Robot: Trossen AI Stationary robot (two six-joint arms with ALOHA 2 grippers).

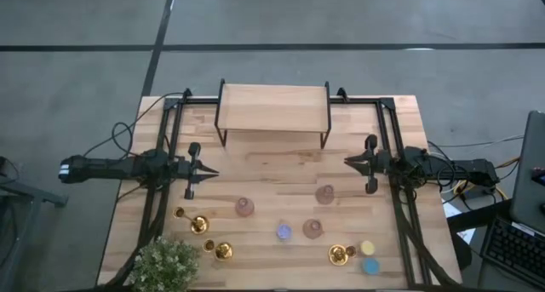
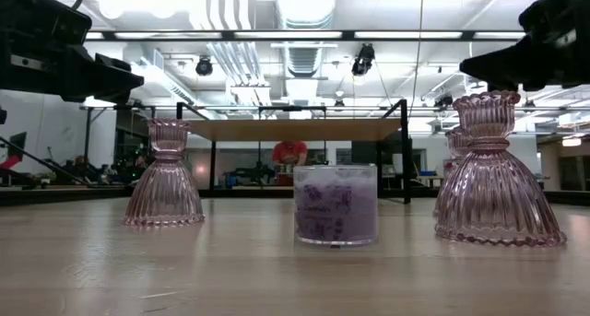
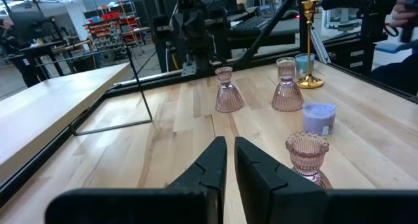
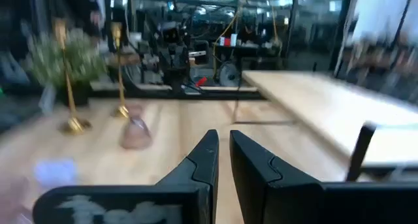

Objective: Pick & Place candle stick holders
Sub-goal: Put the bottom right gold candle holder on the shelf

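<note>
Three gold candle stick holders stand upright on their round bases near the table's front edge: two at the left (image 1: pixel 198 225) (image 1: pixel 223 251) and one at the right (image 1: pixel 339 254). The right one also shows in the left wrist view (image 3: pixel 309 48), and the left two in the right wrist view (image 4: pixel 65 80) (image 4: pixel 119 70). My left gripper (image 1: pixel 209 173) (image 3: pixel 230 160) hovers shut and empty over the table's left middle. My right gripper (image 1: pixel 347 161) (image 4: pixel 223 157) hovers shut and empty over the right middle. Both point toward the table's centre.
Three pink ribbed glass holders (image 1: pixel 244 207) (image 1: pixel 324 193) (image 1: pixel 312 229) and a purple candle (image 1: pixel 283 232) stand mid-table. Yellow (image 1: pixel 367 248) and blue (image 1: pixel 370 265) candles sit by the right candlestick. A potted plant (image 1: pixel 166 265) is at the front left, and a wooden riser shelf (image 1: pixel 272 109) at the back.
</note>
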